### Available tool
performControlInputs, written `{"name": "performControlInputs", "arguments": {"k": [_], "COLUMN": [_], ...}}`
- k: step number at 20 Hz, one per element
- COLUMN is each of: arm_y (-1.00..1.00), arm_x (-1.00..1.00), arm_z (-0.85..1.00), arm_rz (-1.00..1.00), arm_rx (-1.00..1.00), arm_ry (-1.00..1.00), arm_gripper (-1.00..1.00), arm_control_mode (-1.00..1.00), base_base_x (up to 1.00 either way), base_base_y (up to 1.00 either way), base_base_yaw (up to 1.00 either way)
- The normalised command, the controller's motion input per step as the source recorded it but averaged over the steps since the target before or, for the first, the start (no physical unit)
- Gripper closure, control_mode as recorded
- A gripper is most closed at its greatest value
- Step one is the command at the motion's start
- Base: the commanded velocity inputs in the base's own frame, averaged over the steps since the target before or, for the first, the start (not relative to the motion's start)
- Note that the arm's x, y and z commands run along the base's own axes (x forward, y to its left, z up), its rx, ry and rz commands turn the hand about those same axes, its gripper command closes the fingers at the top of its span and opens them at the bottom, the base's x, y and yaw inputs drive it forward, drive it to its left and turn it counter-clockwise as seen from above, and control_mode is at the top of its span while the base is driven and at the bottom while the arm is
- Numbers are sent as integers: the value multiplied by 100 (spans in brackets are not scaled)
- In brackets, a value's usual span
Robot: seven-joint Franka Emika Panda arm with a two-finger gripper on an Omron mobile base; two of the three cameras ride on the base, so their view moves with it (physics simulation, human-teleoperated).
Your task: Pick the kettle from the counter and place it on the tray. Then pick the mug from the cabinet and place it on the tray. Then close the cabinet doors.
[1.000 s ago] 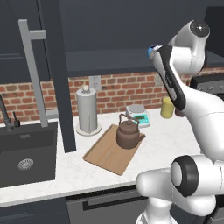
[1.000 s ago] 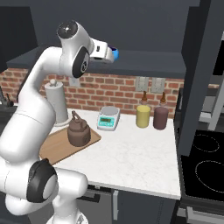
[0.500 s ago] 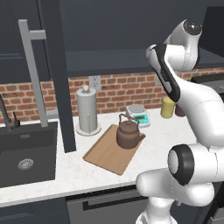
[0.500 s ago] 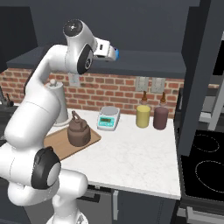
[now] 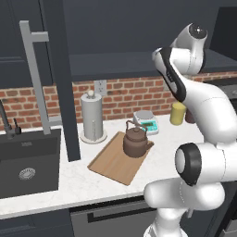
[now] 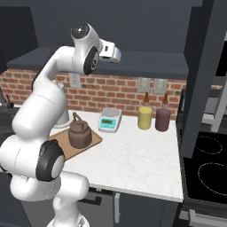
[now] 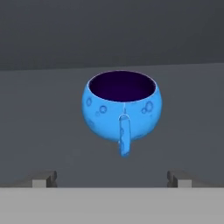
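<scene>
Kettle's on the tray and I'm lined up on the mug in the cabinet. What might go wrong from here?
1. The mug has its handle pointing at the open gripper; the jaws may catch it and push the mug deeper.
2. The kettle sits mid-tray, so the mug could bump it when placed.

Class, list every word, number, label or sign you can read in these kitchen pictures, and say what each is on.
None can be read.
Kitchen scale: its display is too small and blurred to read.
Mug, kettle, two bottles: no lettering shows.
</scene>
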Motion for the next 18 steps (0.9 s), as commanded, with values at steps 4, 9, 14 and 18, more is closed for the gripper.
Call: {"name": "performControlInputs", "arguments": {"k": [4,9,14,18], "arm_y": [-10,-10,-6,-6], "arm_x": [31,27,25,23], "arm_z": [0,0,0,0], "arm_rz": [0,0,0,0], "arm_rx": [2,3,3,3], "arm_ry": [0,0,1,1], "arm_gripper": [-100,-100,-100,-100], "arm_control_mode": [-100,-100,-100,-100], "base_base_x": [0,0,0,0], "base_base_y": [0,0,0,0], "base_base_yaw": [0,0,0,0]}}
